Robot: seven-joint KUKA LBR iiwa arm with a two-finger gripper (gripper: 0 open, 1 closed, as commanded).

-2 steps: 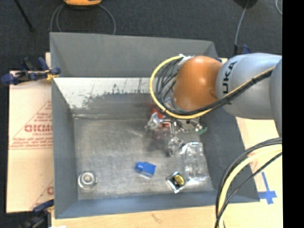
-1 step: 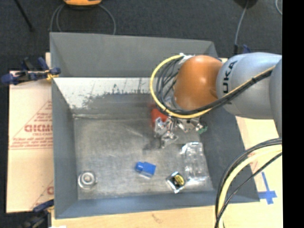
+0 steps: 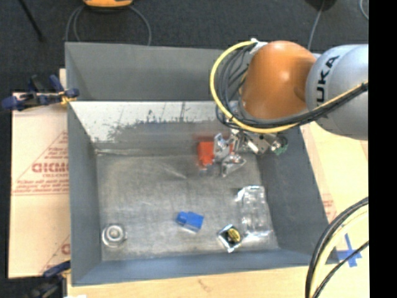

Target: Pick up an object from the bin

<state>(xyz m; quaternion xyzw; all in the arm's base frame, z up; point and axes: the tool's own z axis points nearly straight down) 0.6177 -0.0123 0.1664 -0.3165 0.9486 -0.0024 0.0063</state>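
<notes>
Metal gripper [image 3: 227,156] hangs low over the floor of the bin [image 3: 82,191], close to the far wall and right of its middle. We cannot tell whether the jaws are spread or pressed together, because their parts overlap from this angle. We see nothing between them, so we log no hold.

Just beside the gripper, on the side toward the bin's left wall, stands a small boxy red block [image 3: 205,152]. We cannot tell whether the two touch. This is the thing nearest the gripper.

Above the gripper we note the wrist's orange cover [image 3: 277,79], with a yellow cable [image 3: 214,82] looped round it.

Further out:
- A clear plastic packet [image 3: 253,211] lies flat toward the right wall, between the gripper and the near right corner.
- A small black-and-yellow piece on a white card [image 3: 230,236] lies just beside the packet, at the near wall.
- A blue block [image 3: 190,220] lies tilted near the middle of the near wall.
- A round silver cap [image 3: 113,234] sits in the near left corner, well apart from everything else.
</notes>
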